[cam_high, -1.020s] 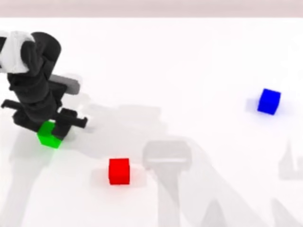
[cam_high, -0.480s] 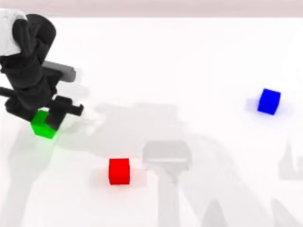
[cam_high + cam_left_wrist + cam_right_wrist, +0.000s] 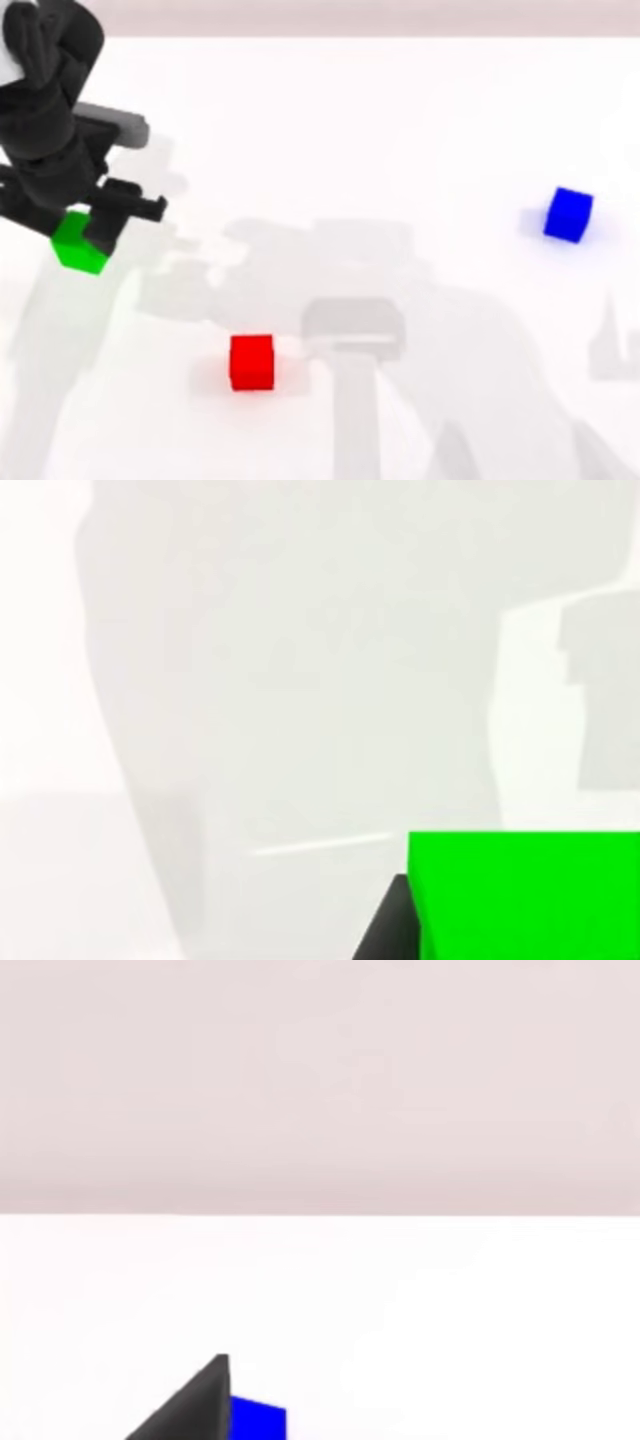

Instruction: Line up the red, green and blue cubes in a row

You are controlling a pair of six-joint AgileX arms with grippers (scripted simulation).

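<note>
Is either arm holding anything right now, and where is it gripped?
The left gripper holds the green cube, fingers apparently clamped on its opposite sides, near the table's left edge. The right arm holds nothing visible.

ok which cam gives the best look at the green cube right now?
The left wrist view: the green cube fills its corner, close up, against a dark finger. The top view shows the green cube at the table's left, partly covered by the left gripper, and places it against the other cubes. The right wrist view misses it.
</note>
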